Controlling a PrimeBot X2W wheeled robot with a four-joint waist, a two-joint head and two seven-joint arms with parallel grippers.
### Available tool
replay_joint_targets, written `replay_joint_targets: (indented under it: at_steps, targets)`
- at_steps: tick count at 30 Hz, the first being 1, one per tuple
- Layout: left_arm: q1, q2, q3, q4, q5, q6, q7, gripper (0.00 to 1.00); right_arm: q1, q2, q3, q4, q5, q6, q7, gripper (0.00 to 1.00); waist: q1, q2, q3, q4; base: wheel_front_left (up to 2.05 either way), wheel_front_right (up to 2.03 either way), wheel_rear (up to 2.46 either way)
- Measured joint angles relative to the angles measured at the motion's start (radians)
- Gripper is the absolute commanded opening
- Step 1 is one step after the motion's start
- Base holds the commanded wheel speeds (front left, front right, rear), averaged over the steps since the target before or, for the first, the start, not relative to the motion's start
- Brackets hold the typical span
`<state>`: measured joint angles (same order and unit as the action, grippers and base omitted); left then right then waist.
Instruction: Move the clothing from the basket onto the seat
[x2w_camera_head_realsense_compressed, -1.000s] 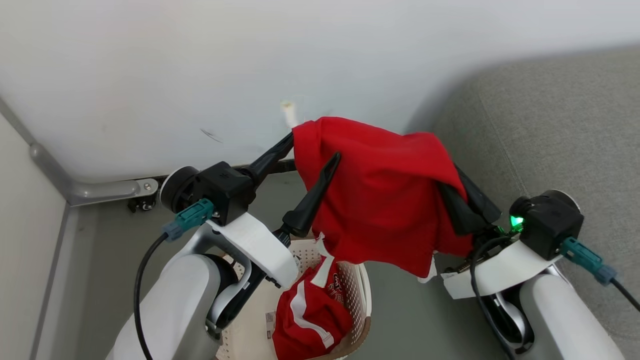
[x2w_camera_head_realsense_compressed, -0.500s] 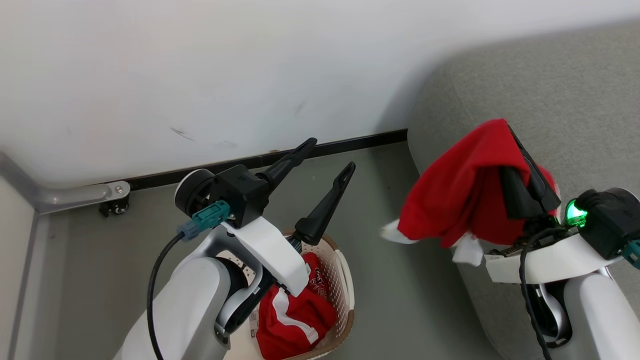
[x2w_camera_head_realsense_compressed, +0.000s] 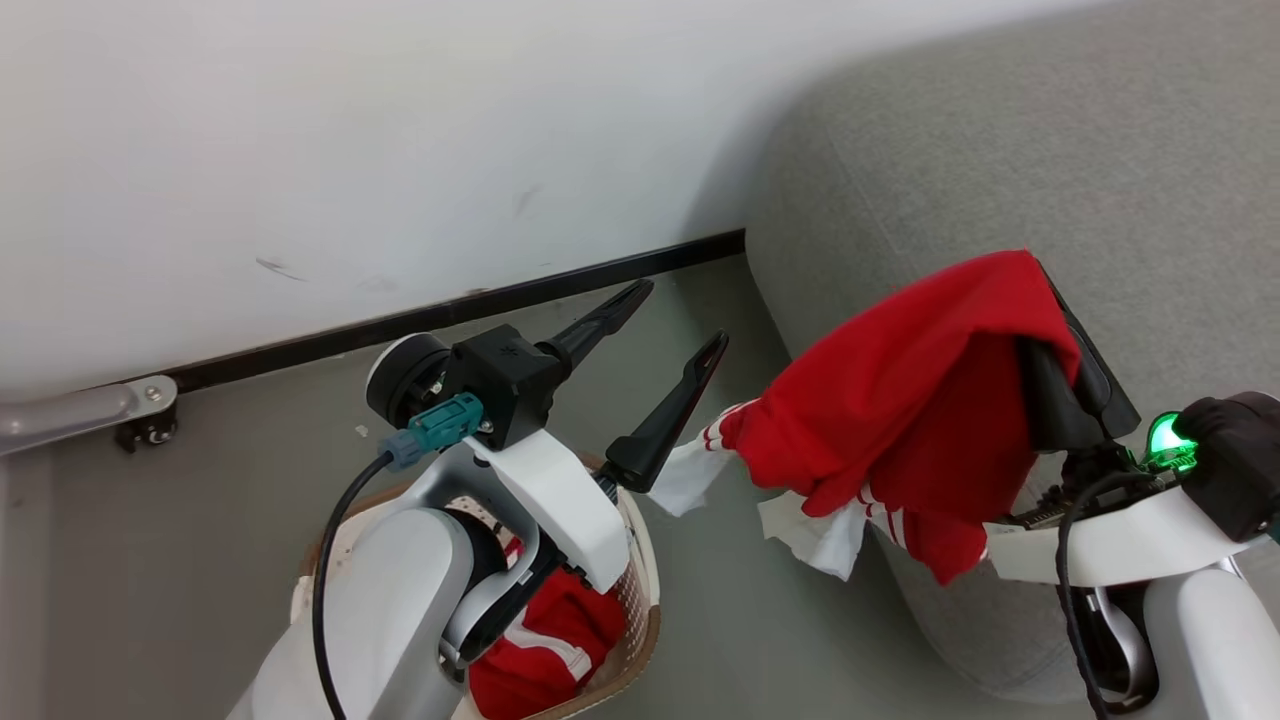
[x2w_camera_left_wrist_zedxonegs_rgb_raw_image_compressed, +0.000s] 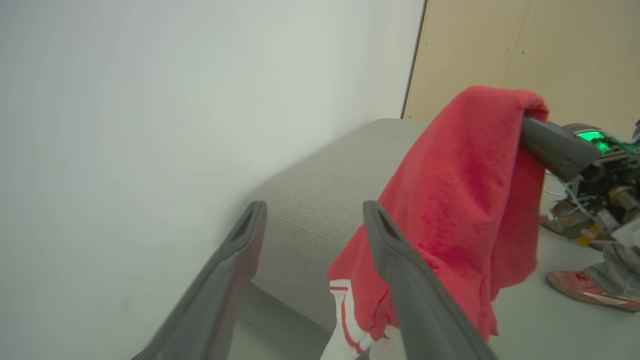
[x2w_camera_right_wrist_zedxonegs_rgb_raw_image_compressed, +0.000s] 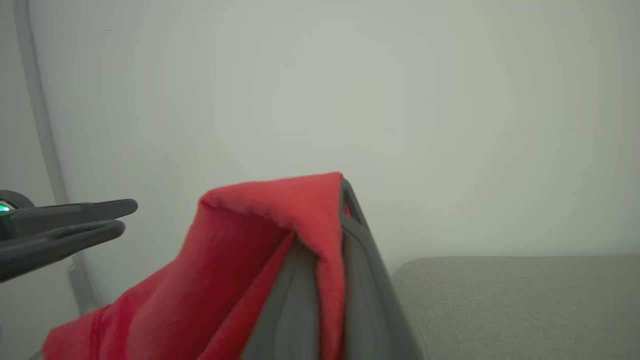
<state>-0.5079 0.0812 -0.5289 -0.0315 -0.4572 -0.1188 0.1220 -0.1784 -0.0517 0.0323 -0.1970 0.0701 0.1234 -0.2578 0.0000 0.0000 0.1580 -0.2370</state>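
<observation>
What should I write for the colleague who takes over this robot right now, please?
Left claw: open, holding nothing, above the basket.
Right claw: shut on a red garment, which hangs in the air at the edge of the seat, not yet laid down.
Done: this garment is out of the basket.
Left: lay it on the seat, then move the other red clothing that lies in the basket.

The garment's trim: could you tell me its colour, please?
Garment trim: white, red-striped; best in left wrist view.
</observation>
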Motion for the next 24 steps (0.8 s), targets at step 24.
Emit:
replay_joint_targets:
  at_steps: [24]
  targets:
    - [-0.039, 0.027, 0.016, 0.003, 0.004, -0.004, 0.009, 1.0, 0.028, 0.008, 0.02, -0.017, 0.083, 0.0, 0.0, 0.0, 0.0, 0.0, 0.065, -0.162, 0.0, 0.0, 0.0]
